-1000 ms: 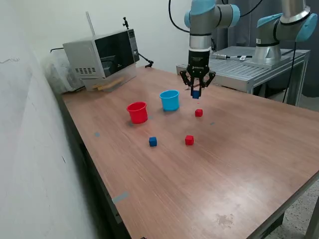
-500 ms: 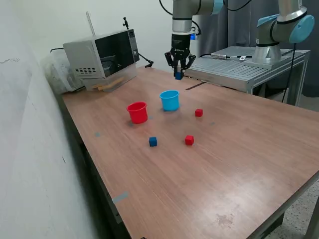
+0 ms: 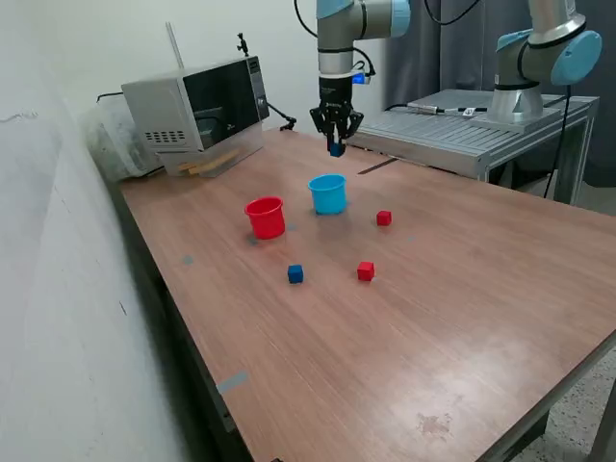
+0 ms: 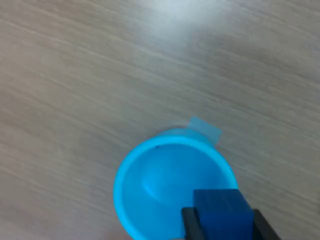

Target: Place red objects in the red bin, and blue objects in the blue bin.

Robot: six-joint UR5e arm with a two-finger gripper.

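- Blue cube (image 4: 220, 210), dark blue, pinched between the two fingers of the gripper (image 3: 335, 146); held in the air, clear of the counter (image 3: 462, 289).
- Gripper jaws narrow, closed against two opposite sides of the cube; fingers point down.
- Blue bin (image 3: 327, 193), cyan cup, upright on the counter below the gripper. In the wrist view its open mouth (image 4: 172, 187) sits under the held cube and nothing lies inside; the cube overlaps the rim on one side.
- Small strip of pale tape (image 4: 204, 128) on the counter touching the bin's outer wall.
- Red bin (image 3: 266, 217) upright, just beside the blue bin, on the exterior view's left of the gripper.
- Second blue cube (image 3: 295, 274) on the counter, well apart from the gripper, nearer the camera than both bins.
- Two red cubes on the counter: one (image 3: 384, 218) near the blue bin toward the exterior view's right, the other (image 3: 365, 271) farther from the gripper, near the loose blue cube.
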